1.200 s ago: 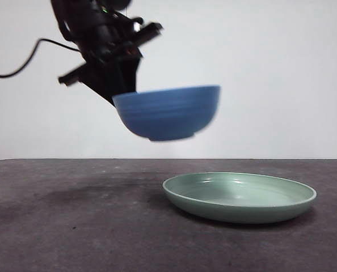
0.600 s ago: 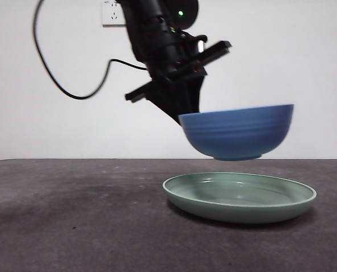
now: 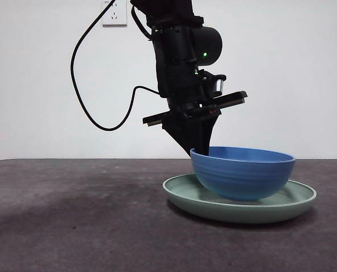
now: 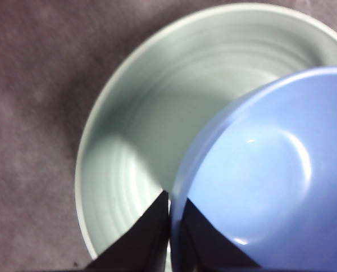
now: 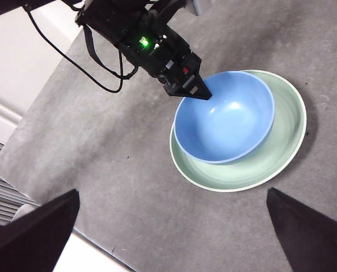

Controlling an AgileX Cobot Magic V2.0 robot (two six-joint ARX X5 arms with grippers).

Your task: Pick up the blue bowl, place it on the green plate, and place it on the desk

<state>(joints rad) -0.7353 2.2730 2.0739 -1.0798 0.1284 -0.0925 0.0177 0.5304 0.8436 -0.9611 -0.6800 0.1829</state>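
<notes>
Blue bowl [image 3: 242, 174], ridged, deep, sitting in glossy shallow green plate [image 3: 202, 203], left pincer [image 4: 169, 226] pinching its rim, right pincer [image 5: 174, 235] spread wide

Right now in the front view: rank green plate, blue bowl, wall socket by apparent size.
1. green plate: widest, spans beyond the bowl on both sides.
2. blue bowl: narrower but taller, sits on the plate, left gripper shut on its rim.
3. wall socket: smallest, though it is on the far wall and cut off by the frame's top, so its true size is unsure.
</notes>
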